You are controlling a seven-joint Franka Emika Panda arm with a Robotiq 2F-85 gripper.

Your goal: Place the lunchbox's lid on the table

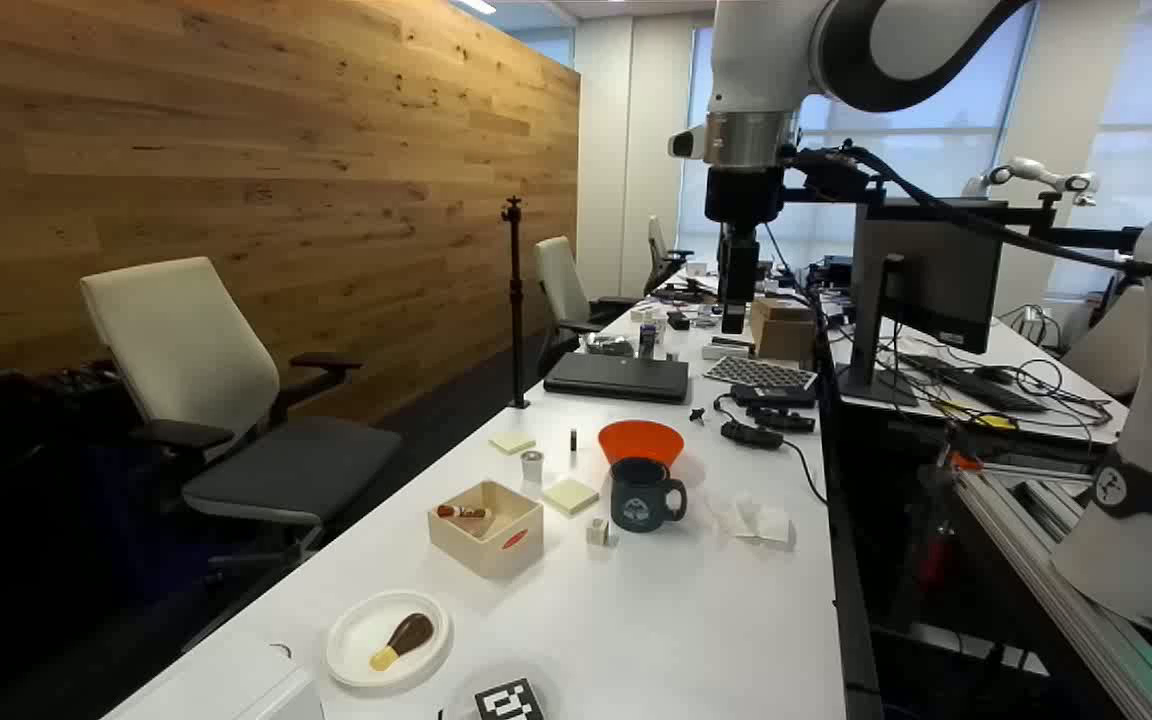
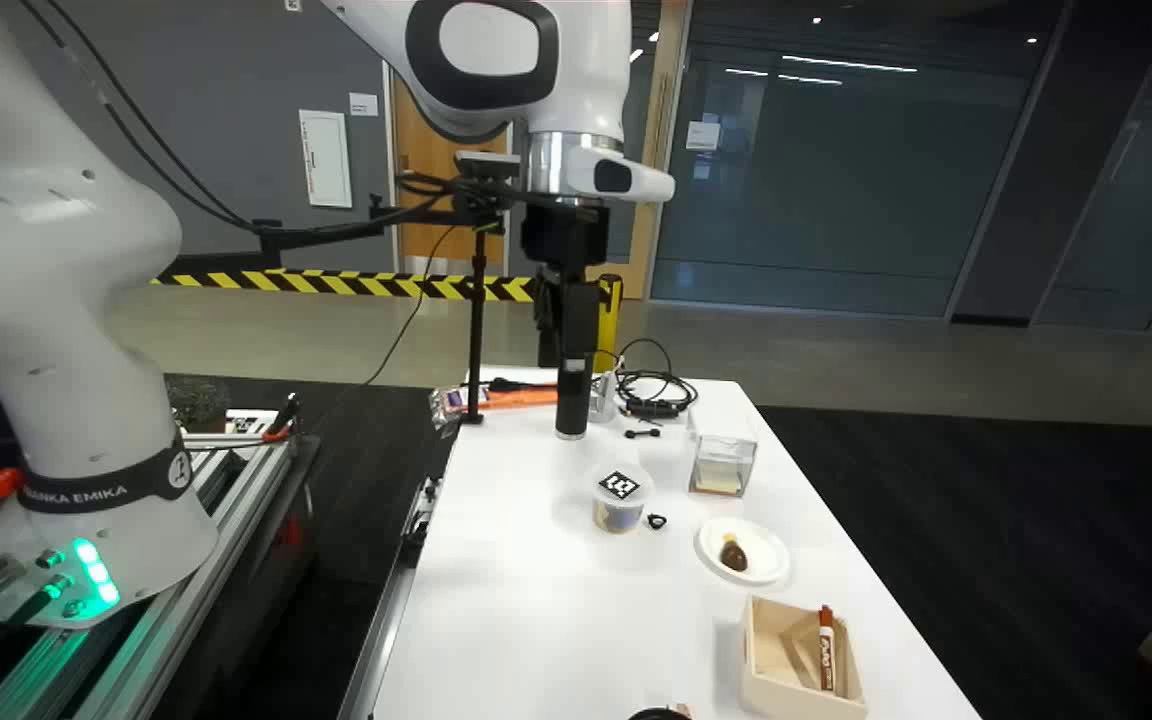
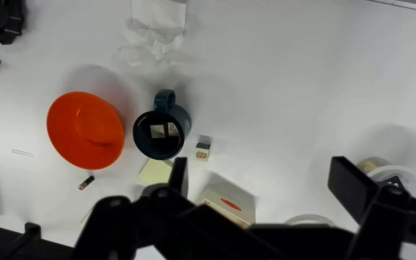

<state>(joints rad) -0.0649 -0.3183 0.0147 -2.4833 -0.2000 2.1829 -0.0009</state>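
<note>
Hanging well above the long white table (image 2: 516, 600) with the gripper (image 3: 260, 177) pointed down, and with jaws spread wide around bare air. Find, near the white plate (image 2: 764, 548), the lunchbox (image 2: 618, 517) upright on the table and, smallest, the lid (image 2: 620, 486) resting on top, patterned in black and white.

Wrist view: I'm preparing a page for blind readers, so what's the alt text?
An open gripper over a white table; on the picture's right, one finger partly hides a tub with a black-and-white patterned lid. On its left are an orange bowl, a dark mug and crumpled tissue.
</note>
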